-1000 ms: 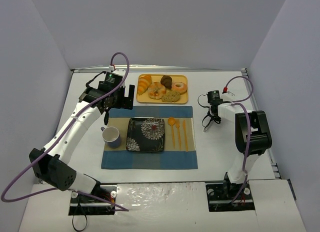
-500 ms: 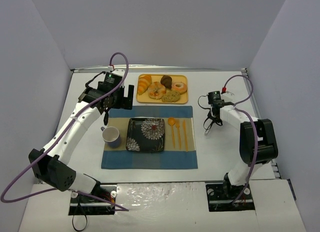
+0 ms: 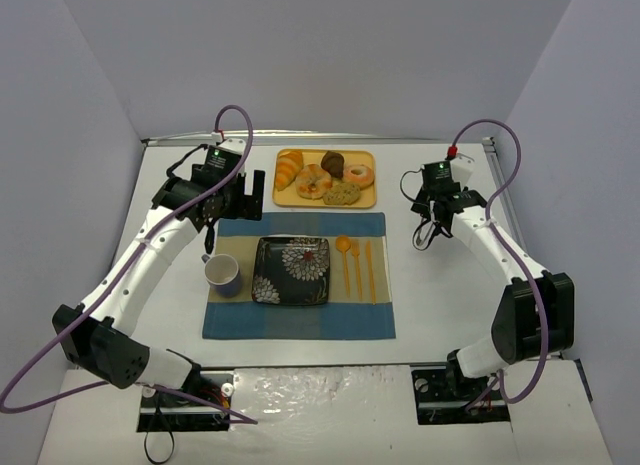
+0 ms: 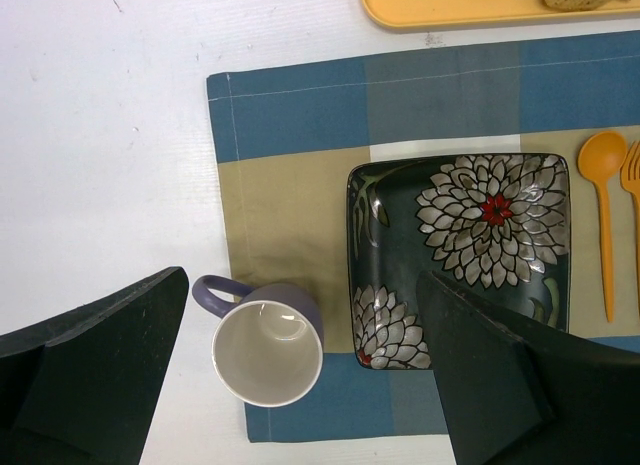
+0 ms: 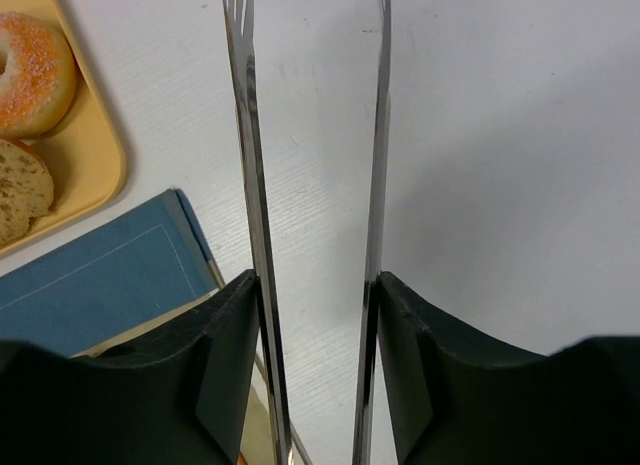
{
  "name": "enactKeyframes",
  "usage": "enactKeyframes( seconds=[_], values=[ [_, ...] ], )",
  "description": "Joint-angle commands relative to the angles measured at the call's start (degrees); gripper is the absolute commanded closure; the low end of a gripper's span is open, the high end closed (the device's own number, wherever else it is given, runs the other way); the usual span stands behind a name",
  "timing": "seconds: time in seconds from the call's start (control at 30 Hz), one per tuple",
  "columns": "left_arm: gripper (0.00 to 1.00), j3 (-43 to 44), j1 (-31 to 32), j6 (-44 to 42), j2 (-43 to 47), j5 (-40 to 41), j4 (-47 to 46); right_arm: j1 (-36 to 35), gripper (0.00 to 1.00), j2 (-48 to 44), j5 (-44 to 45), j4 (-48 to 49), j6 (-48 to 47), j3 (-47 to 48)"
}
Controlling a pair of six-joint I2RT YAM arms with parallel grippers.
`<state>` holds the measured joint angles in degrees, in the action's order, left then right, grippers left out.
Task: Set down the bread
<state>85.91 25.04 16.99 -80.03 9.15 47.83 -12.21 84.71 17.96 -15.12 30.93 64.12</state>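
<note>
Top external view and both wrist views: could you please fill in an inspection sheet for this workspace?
Surface: white table, blue-and-tan placemat at centre.
Job's things: bread lying in the yellow tray, near side.
Clutter: croissant, doughnuts, muffin on tray; floral plate, mug, orange cutlery on placemat.
Grippers: left gripper open, empty; right gripper shut on tongs.
Cables: purple cables in loops, one each side.
Surroundings: plain walls on three sides.
</note>
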Motion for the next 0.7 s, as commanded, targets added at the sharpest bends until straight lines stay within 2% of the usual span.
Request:
enactKeyframes(
  seconds=[0.0,0.17,0.4,0.67],
  values=[
    [0.03,2.5,-0.4,0.6,2.9,1.2,-0.2,-0.9,0.55,-3.0,1.4,-1.9,-1.1,3.6],
    [0.03,2.5,-0.4,0.7,3.0,1.5,0.0,-1.8,0.46,-3.2,1.2,-3.2,-1.4,5.6],
    [0.03,2.3,-0.4,0.7,3.0,1.6,-0.1,-3.2,0.45,-3.8,-0.8,-4.3,-2.7,9.1],
    [0.03,2.1,-0.3,1.1,2.9,1.6,-0.3,-6.3,0.45,1.2,-13.2,-4.4,-4.2,16.9]
  ],
)
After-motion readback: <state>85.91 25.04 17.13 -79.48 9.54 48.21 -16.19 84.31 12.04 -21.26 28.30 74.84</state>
